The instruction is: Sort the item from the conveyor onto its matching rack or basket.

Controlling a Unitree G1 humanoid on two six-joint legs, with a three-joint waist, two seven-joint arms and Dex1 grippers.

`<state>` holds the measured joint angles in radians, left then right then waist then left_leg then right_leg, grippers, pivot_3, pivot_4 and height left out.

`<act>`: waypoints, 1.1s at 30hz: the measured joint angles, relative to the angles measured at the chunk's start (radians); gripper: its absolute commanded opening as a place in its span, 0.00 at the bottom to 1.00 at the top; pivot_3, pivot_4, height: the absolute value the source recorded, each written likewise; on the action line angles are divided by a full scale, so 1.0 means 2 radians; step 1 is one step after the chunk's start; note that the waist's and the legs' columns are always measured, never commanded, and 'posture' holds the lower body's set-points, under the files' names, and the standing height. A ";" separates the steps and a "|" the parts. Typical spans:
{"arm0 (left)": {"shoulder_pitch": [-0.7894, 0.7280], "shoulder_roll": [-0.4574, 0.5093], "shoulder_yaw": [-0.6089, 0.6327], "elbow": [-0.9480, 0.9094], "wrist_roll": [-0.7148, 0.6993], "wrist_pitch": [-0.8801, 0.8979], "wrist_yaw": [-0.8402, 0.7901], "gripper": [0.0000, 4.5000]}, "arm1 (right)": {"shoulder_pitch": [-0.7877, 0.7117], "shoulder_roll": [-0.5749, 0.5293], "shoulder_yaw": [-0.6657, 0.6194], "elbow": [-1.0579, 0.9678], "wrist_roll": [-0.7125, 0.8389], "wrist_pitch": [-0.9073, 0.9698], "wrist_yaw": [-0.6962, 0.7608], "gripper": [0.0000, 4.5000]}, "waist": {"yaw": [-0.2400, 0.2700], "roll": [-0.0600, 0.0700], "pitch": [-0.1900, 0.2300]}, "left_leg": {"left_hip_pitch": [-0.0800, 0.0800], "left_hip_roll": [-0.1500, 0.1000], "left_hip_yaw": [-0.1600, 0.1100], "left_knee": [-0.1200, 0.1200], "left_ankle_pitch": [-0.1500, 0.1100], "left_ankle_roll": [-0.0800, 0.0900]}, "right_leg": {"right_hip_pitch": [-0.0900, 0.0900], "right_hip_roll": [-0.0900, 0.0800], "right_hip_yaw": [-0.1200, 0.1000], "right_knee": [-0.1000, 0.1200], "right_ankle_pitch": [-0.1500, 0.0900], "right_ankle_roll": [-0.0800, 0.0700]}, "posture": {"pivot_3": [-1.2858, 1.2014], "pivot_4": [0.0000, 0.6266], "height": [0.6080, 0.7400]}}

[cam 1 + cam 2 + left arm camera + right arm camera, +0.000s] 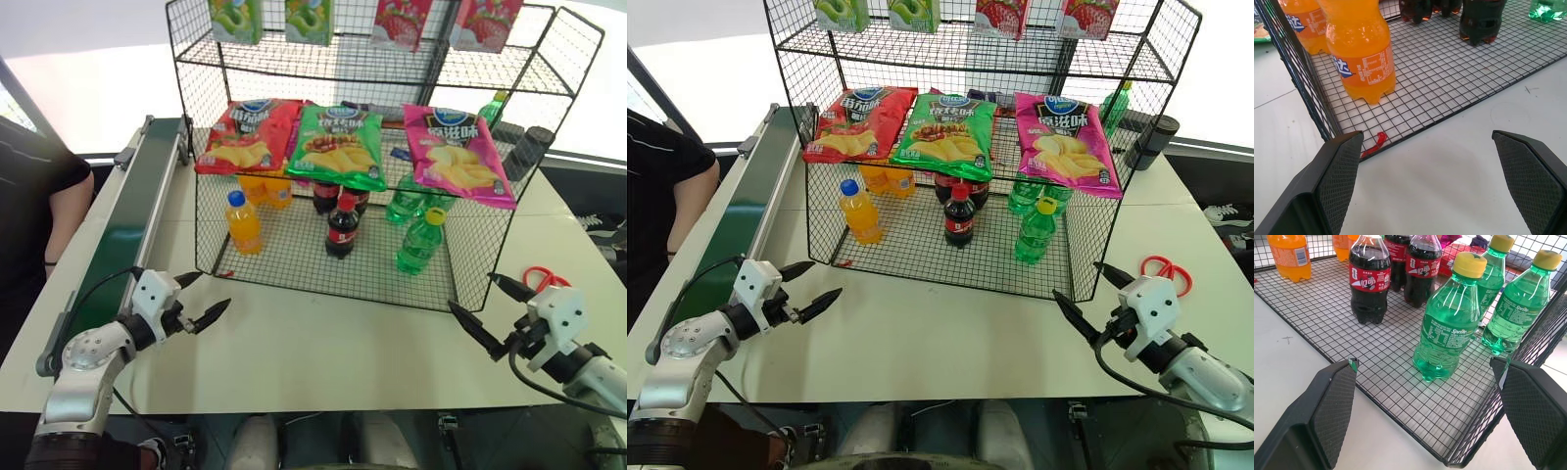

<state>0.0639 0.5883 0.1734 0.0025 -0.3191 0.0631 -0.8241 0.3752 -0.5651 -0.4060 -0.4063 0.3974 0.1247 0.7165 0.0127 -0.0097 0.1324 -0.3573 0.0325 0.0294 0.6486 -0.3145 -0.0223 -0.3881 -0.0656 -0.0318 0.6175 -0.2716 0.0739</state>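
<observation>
Both tools hang low over the white worktop (323,352), in front of the rack. From the left: the left tool (201,299) has its two black pointed fingers spread wide and holds nothing; it points toward the rack's left front corner, where an orange-drink bottle (243,222) stands. Beside this arm the conveyor (127,211), a smooth dark green belt in a grey metal frame, runs away along the worktop edge; no bottle is on the part of it that shows. In the middle the black wire-mesh rack (323,259) carries cola bottles (341,226) on the bottom mesh and glossy crisp bags on the middle level. The green soda bottle (421,241), translucent plastic with a yellow cap, already stands upright on the bottom mesh at the right front, near two similar ones. The right tool (480,305) is also wide open and empty, just outside the rack, and it is clearly the nearer one to this bottle. I judge the sorting done.
</observation>
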 measured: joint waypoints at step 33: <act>-0.004 -0.001 0.000 0.000 0.003 -0.001 0.000 1.00 | -0.013 -0.001 0.015 0.000 -0.011 0.000 0.003 0.99 | 0.000 0.000 0.000 | 0.000 0.000 0.000 0.000 0.000 0.000 | 0.000 0.000 0.000 0.000 0.000 0.000 | 0.52 0.24 1.00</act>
<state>0.0557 0.5854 0.1725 0.0027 -0.3140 0.0617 -0.8242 0.3501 -0.5662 -0.3751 -0.4061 0.3762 0.1255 0.7224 0.0129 -0.0097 0.1324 -0.3574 0.0325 0.0294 0.6484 -0.3145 -0.0223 -0.3884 -0.0659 -0.0318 0.6175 -0.2716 0.0739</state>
